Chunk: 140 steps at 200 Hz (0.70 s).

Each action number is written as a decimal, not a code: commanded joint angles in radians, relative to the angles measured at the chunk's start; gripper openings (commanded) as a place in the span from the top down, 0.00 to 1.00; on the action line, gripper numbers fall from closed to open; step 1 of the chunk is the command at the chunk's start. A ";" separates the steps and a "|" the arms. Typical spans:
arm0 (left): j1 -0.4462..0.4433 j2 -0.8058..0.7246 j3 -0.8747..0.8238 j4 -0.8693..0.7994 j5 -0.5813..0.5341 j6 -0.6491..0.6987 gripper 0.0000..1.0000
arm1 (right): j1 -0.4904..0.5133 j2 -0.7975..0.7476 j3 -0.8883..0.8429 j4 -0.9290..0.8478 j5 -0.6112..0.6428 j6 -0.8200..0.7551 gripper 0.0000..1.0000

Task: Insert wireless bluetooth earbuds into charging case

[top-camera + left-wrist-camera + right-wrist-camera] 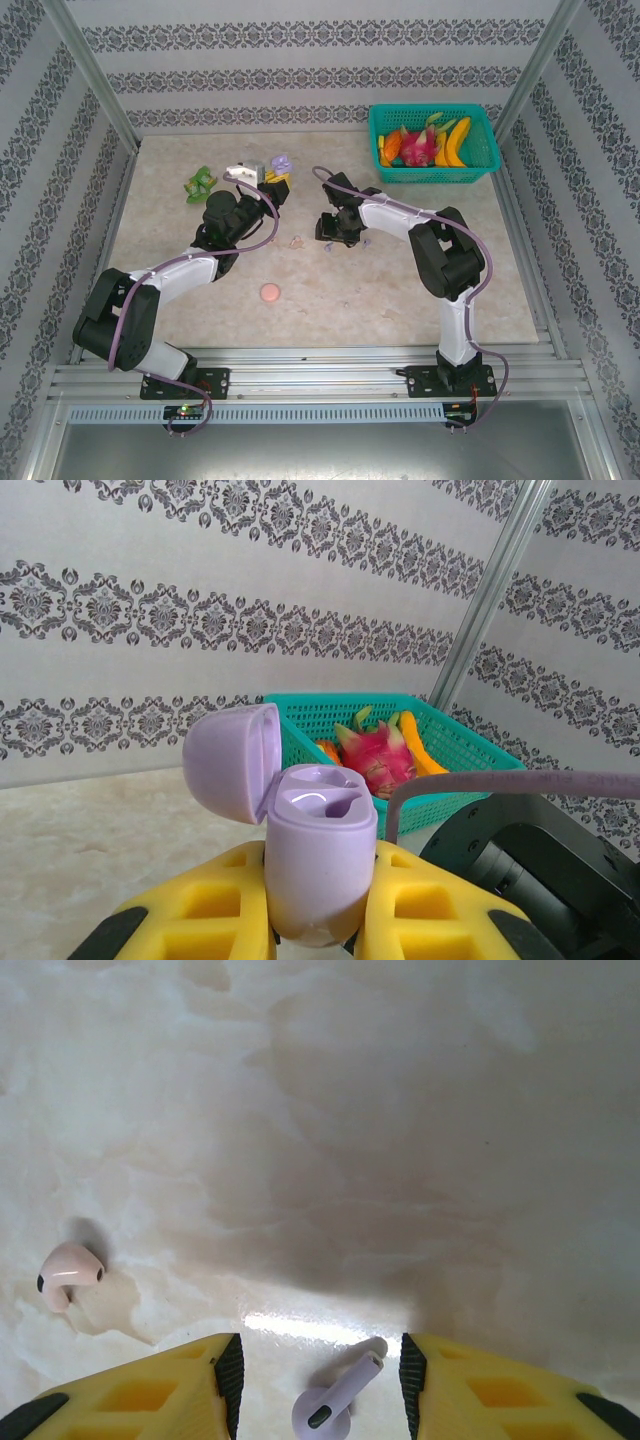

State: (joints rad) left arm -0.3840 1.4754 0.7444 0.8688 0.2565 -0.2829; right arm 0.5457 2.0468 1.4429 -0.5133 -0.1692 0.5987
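Lilac earbud (338, 1394) partly cut off

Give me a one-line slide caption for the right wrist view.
Right tool open, straddling a lilac earbud on the marble table; a pink-beige earbud lies apart at the view's left.

top: high, rear, facing down | left wrist: level, basket (470, 755) beyond left tool (320, 920), shared with top | right wrist: close over desk (350, 1110)

Left tool (277, 180) grips a lilac case (282, 161) — right tool (338, 234) hovers over the table (400, 290).
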 commanded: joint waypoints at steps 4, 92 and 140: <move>0.012 -0.015 0.016 0.050 -0.002 -0.014 1.00 | -0.002 -0.012 0.056 -0.015 -0.004 -0.089 0.53; 0.011 -0.030 0.006 0.039 -0.013 -0.008 1.00 | -0.001 0.099 0.139 -0.023 -0.077 -0.070 0.53; 0.012 -0.031 0.007 0.041 -0.014 -0.009 1.00 | -0.001 0.080 0.090 -0.013 -0.077 -0.067 0.54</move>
State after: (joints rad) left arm -0.3840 1.4700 0.7444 0.8688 0.2523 -0.2893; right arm 0.5457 2.1407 1.5688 -0.5198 -0.2302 0.5388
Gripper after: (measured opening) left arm 0.195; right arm 0.464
